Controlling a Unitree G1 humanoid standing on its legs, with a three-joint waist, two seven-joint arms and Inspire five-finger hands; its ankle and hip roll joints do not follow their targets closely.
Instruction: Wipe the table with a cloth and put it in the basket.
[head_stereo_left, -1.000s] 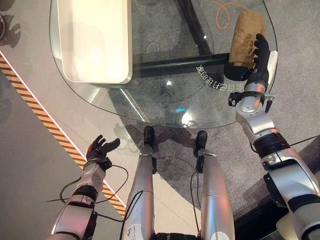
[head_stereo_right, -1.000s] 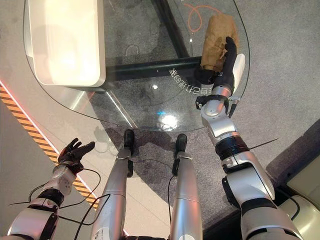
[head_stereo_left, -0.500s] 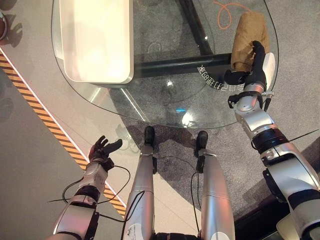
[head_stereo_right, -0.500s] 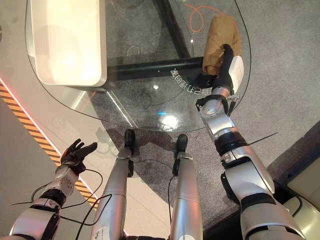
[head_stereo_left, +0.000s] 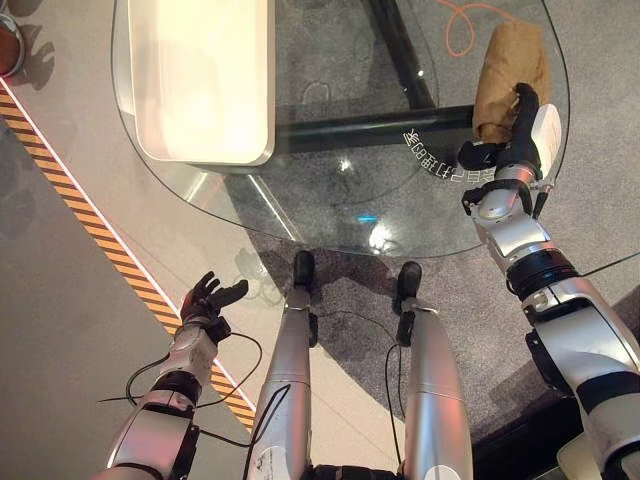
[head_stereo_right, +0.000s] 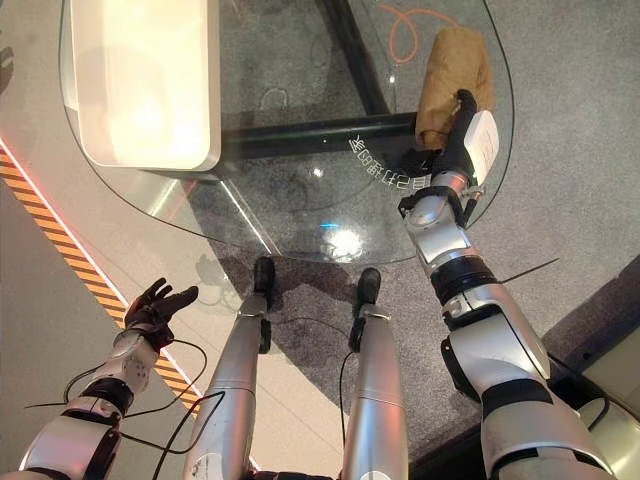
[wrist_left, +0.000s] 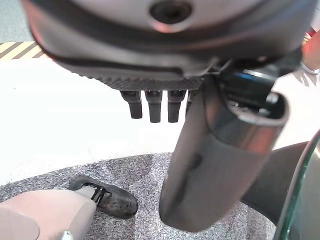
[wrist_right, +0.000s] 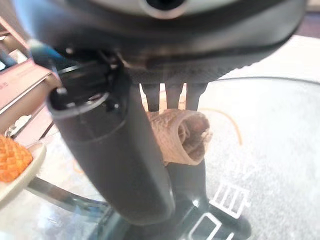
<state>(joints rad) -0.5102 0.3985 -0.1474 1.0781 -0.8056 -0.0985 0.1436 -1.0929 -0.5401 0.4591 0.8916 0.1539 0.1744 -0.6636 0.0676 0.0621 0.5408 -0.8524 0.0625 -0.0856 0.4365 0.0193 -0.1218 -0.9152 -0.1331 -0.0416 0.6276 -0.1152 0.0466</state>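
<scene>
tabletop (head_stereo_left: 330, 205): round glass top, the landmark for everything below; dark crossbar of its frame shows through the glass.
basket (head_stereo_left: 205, 80): cream rectangular one, sits on the tabletop's left part, well apart from the cloth; looks to have nothing in it, though its inside is washed out by glare.
cloth (head_stereo_left: 508, 75): brown, bunched and rolled, lies on the tabletop near its far right edge. Not in the basket.
right hand (head_stereo_left: 522, 120): over the tabletop's right edge, fingers extended and lying along the cloth's near right side, touching it. Right wrist view has the fingers pointing straight at the rolled cloth (wrist_right: 180, 135), thumb out to the side, nothing curled round the fabric. Reads as reaching round the cloth, about to grasp it.
left hand (head_stereo_left: 205, 300): off the tabletop, low at its near left side over the floor; fingers spread and relaxed, holds nothing, idle.
progress: judged early to mid. Hand is on the cloth at the tabletop, so grasping it looks about to start; how much glass has been covered cannot be told.
left to do: likely close the hand on the cloth, wipe the glass with it, carry it across the tabletop to the basket, drop it in.
cloth vs hand: touching, cloth just beyond and left of the right hand's fingers.
</scene>
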